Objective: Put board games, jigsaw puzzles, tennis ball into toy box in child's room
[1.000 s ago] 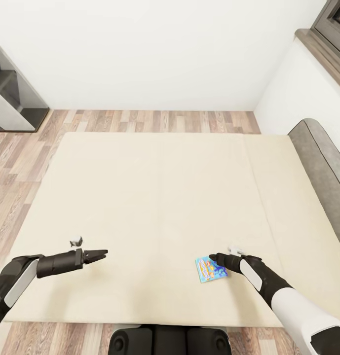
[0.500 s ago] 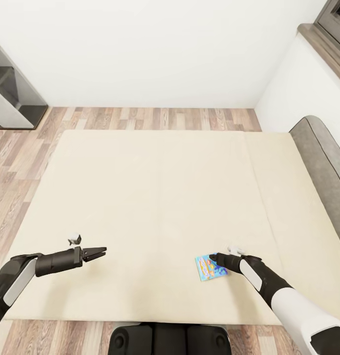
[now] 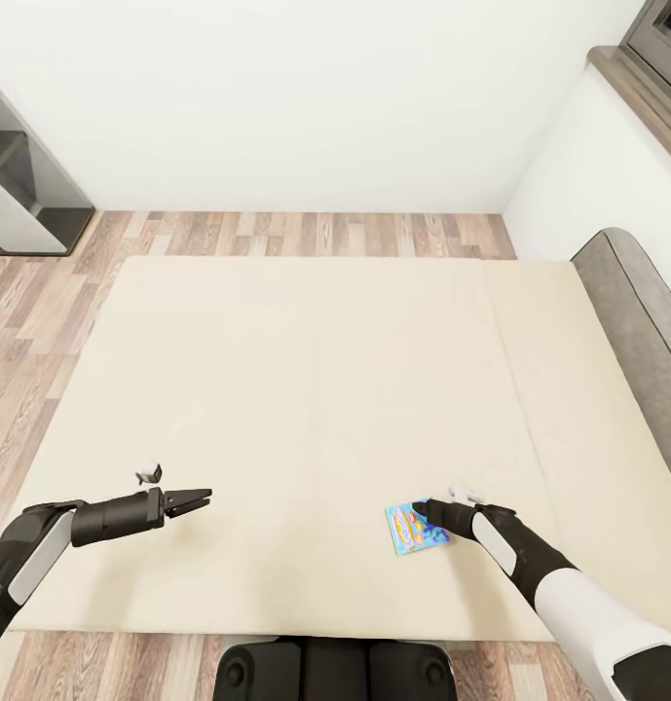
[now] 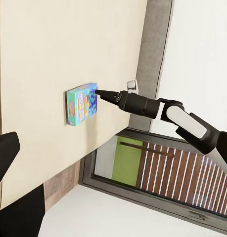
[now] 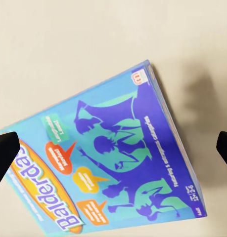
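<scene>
One board game (image 3: 410, 533), a flat blue box with cartoon figures, lies on the cream bed (image 3: 306, 389) near its front edge. My right gripper (image 3: 423, 506) hovers just over the box's far right corner, open. In the right wrist view the box (image 5: 118, 163) lies between the two spread fingertips (image 5: 4, 148). The left wrist view shows the same box (image 4: 81, 103) with the right gripper (image 4: 98, 92) at its edge. My left gripper (image 3: 204, 498) hangs open over bare mattress, well to the left of the box, holding nothing. The toy box and the table are out of view.
A grey padded headboard (image 3: 637, 302) runs along the bed's right side. A dark shelf unit (image 3: 23, 195) stands on the wood floor (image 3: 306, 234) at the far left. A window ledge (image 3: 637, 88) juts from the right wall. My base (image 3: 330, 672) stands against the bed's front edge.
The head view has shifted slightly. The left gripper, the right gripper and the blue box stayed as they were.
</scene>
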Robot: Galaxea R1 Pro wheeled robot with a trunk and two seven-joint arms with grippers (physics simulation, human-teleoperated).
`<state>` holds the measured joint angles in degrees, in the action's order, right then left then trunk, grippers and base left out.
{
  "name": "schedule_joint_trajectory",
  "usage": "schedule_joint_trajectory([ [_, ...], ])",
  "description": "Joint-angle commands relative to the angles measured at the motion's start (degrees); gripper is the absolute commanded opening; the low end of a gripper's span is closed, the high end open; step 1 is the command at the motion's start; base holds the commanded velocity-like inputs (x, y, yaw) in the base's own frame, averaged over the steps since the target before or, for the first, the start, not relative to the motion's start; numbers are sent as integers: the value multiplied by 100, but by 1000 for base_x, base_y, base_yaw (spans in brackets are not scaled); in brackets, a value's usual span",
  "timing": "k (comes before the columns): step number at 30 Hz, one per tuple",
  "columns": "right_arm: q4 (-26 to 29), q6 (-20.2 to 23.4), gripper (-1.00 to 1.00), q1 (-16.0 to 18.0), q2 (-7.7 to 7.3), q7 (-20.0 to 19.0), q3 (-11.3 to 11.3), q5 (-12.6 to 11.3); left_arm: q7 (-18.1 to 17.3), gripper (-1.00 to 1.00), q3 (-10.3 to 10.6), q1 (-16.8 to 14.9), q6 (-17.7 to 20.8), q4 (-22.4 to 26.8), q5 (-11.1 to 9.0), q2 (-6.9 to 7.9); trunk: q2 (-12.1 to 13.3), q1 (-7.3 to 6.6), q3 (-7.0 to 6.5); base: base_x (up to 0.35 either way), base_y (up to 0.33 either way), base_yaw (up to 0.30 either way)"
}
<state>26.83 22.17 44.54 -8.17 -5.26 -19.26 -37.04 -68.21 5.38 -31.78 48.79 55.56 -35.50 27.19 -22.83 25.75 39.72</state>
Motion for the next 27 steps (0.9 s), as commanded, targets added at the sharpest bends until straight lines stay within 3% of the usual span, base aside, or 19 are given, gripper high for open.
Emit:
schedule_joint_trajectory([
  [1,6,22,100,3,-7,-7,-21,-10,1,100,16,-4,42,-1,-36,6,-9,3,7,0,0,0],
  [12,6,58,100,3,-1,3,-8,-23,1,100,24,-4,42,-1,-36,6,-9,3,18,0,0,0],
  [27,6,68,100,3,0,0,-8,-23,1,100,27,-4,42,-1,-36,-3,-9,3,136,0,0,0],
])
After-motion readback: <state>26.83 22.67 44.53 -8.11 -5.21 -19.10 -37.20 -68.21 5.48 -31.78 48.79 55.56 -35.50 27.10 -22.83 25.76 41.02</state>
